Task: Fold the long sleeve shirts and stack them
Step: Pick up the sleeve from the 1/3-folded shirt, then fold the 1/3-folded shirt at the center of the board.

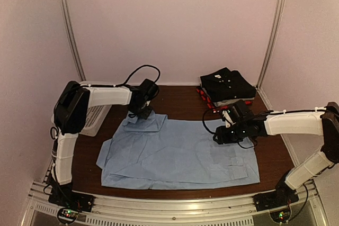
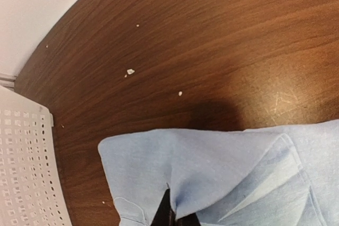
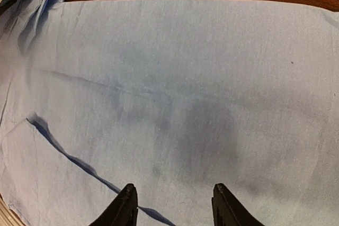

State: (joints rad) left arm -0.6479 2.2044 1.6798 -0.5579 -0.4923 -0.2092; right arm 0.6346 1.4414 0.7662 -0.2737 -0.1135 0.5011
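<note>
Overhead, the light blue shirt (image 1: 180,154) lies spread across the middle of the table (image 1: 183,99). The folded stack (image 1: 226,87), black on top, sits at the far right, and a white basket (image 1: 98,116) at the far left. The left wrist view shows the left gripper (image 2: 169,213) pinched on a fold at the shirt's far left corner. The right wrist view shows the right gripper (image 3: 175,207) with fingers spread over flat cloth.

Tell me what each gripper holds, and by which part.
The left gripper pinches the light blue shirt by a bunched fold at its far left corner. The right gripper, open above the shirt, holds nothing.
</note>
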